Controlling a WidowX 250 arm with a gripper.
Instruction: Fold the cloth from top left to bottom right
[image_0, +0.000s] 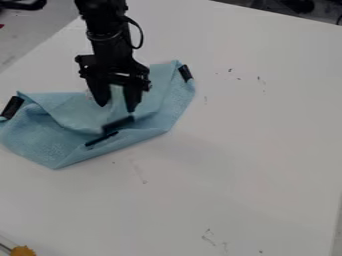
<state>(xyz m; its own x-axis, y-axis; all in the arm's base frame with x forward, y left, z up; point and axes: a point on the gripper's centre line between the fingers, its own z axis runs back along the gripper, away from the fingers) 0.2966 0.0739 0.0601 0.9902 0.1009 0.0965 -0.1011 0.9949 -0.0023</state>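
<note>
Fold substantially made: the cloth's (150, 114) upper flap (75, 112) lies across; flattening remains, I judge. My hand (117, 106) stands open, gripping nothing.

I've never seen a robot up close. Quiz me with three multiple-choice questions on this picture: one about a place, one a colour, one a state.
1. Where is the yellow object?
A) top right
B) bottom left
C) middle

2. What colour is the cloth?
A) light blue
B) red
C) orange

3. How does the cloth lie?
A) spread flat
B) rolled up
C) partly folded

Key:
1 B: it shows in the bottom-left corner.
2 A: pale blue fabric shows around the black gripper.
3 C: its layers overlap, with creased edges.
</note>
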